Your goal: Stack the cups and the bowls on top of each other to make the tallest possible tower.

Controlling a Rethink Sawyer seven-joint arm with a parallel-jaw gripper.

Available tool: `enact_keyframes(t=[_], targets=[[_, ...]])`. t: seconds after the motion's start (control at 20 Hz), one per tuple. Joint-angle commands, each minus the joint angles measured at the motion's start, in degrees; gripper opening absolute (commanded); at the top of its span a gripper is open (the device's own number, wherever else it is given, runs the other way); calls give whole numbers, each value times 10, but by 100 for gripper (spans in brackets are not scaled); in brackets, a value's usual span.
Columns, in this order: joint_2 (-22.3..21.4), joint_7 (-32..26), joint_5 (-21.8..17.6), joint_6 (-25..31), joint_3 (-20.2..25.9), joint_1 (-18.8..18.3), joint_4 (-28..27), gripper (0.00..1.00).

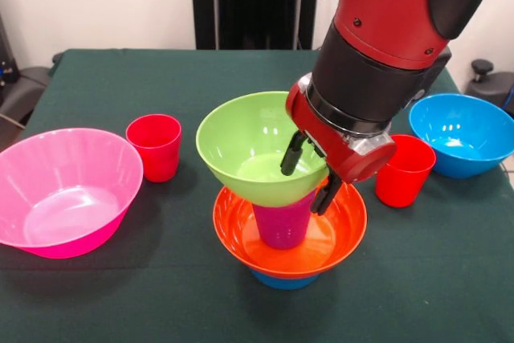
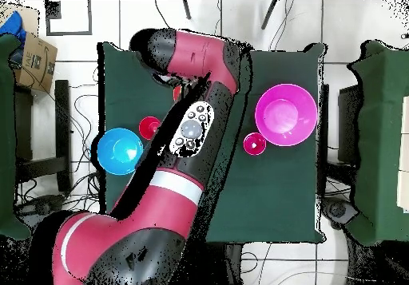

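The tower stands at the table's front middle: a small blue bowl (image 1: 281, 281) lowest, the orange bowl (image 1: 241, 234) on it, and the purple cup (image 1: 283, 226) standing in the orange bowl. The lime green bowl (image 1: 245, 138) sits tilted on the cup. My gripper (image 1: 310, 174) is open around the green bowl's right rim, one finger (image 1: 291, 154) inside and one outside. In the overhead view my arm (image 2: 188, 130) hides the tower and the gripper.
A red cup (image 1: 155, 146) and the large pink bowl (image 1: 64, 190) stand left of the tower; another red cup (image 1: 404, 170) and the large blue bowl (image 1: 462, 134) stand right. Overhead shows the pink bowl (image 2: 285, 114), blue bowl (image 2: 120, 150) and both red cups (image 2: 254, 144) (image 2: 149, 127).
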Motion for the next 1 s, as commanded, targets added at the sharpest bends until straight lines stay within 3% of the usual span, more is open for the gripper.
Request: enact_keyframes(t=[0.05,1.0], targets=[[8,-70,-8,30,135,-22,63,100],[-32,-86,-41,87,157,-42,60,100]])
